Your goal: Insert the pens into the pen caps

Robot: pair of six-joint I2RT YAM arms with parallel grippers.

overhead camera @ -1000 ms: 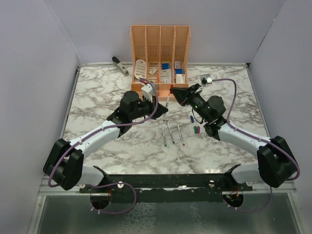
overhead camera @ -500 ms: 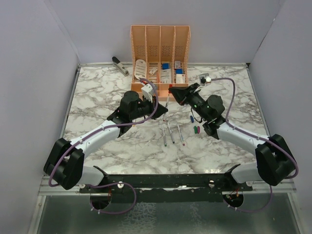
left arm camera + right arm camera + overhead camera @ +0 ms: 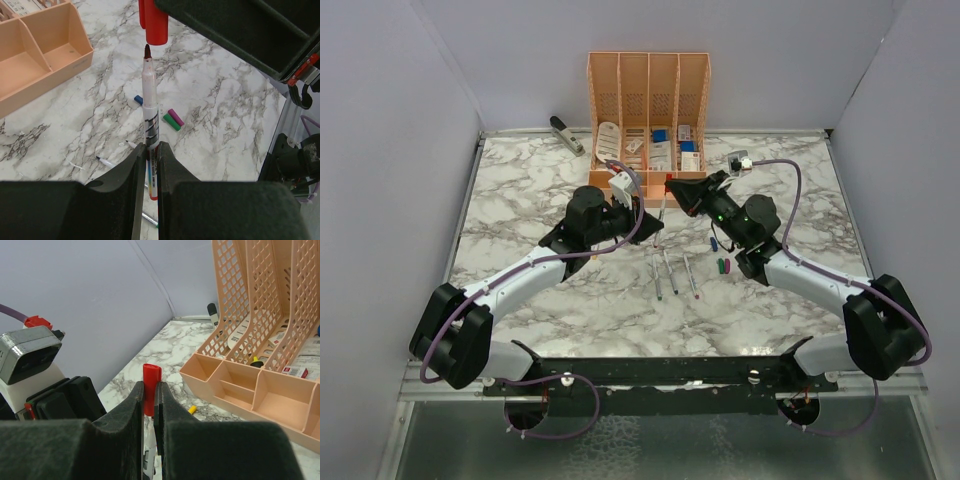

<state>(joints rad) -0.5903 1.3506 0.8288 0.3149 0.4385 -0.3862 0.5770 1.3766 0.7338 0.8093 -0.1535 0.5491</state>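
— Red cap and red-tipped pen are almost nose to nose. What moved?
— Only the right arm. Over the last second it has eased a touch to the left, bringing the cap closer to the pen. The left arm has stayed put, and the three loose pens on the marble table lie as they did.
— So the two are being lined up, not joined yet?
— That's my reading. From the left wrist, the cap's mouth hangs just beyond the tip with a sliver of gap. The tip sits toward the cap's left edge rather than its middle, so a small sideways correction looks needed before any push.
— And the grips?
— The left gripper has its fingers pressed together on the pen's lower barrel, tip pointing away. The right gripper pinches the cap by its sides, one end poking out past the fingertips.
— Where is all this?
— In the air over the middle of the table, just on the near side of the orange organizer.
— How does the pen look?
— Slim, grey-white and straight, with a printed band mid-barrel and a dark red felt point. On the table to the right, green and magenta caps lie touching side by side, with a blue cap close by.
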